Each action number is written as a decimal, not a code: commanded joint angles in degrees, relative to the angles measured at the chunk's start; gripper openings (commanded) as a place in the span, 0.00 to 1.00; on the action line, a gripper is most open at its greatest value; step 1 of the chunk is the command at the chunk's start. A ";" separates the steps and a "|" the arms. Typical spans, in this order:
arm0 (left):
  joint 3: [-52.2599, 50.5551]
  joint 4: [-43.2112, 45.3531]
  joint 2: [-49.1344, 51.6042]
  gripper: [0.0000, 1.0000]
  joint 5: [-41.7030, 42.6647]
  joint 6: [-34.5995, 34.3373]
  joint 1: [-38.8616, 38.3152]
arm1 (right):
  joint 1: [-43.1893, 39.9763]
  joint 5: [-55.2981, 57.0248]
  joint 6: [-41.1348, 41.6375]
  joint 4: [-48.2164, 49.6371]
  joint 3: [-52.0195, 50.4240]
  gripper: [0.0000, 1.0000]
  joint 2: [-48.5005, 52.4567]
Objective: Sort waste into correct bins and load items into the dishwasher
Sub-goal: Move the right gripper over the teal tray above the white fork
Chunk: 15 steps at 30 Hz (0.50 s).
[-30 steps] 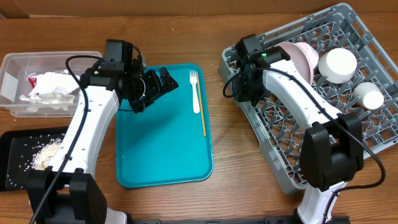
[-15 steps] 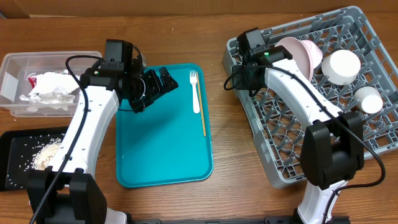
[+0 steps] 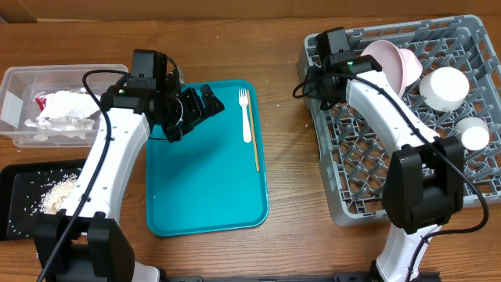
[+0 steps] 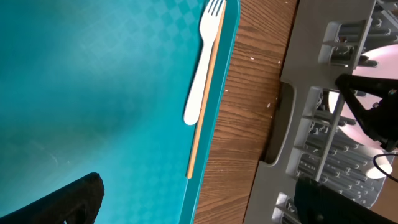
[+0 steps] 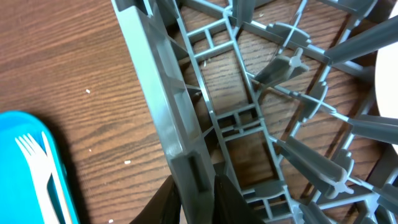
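Squarely, right hand (image 5: 196,196) astride rack (image 5: 149,93) edge.

Top-down overhead; close wrist views, both with fork (image 4: 202,68), dish rack (image 5: 152,84)

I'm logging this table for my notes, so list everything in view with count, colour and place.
table: one, brown wood, under everything
dish rack: one, grey, right side
plate: one, pale pink, on edge at rack's far side
second dish: one, pale, against the plate
bowl: one, white, upside down, rack's far right
cup: one, white, rack's right edge
teal tray: one, middle
fork: one, white, teal tray's far right
stick: one, thin, orange-tan, beside fork
clear tub: one, far left
napkins: count unclear, white, crumpled in tub
wrapper: one, red, in tub
black tray: one, near left
crumbs: scattered, beige, in black tray
left gripper: black, open, over teal tray
right gripper: black, shut on dish rack's wall
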 commanded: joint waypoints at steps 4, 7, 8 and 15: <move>0.37 -0.33 0.04 1.00 -0.13 1.11 -0.22 | -0.90 3.41 9.66 0.96 0.13 0.20 -0.76; 0.37 -0.31 0.04 1.00 -0.13 1.11 -0.22 | -0.79 3.21 9.68 0.92 0.13 0.21 -0.79; 0.37 -0.33 0.04 1.00 -0.13 1.11 -0.22 | -0.79 3.21 9.68 0.94 0.13 0.22 -0.79; 0.37 -0.33 0.04 1.00 -0.13 1.11 -0.22 | -0.79 3.17 9.18 -4.81 5.90 0.54 -0.83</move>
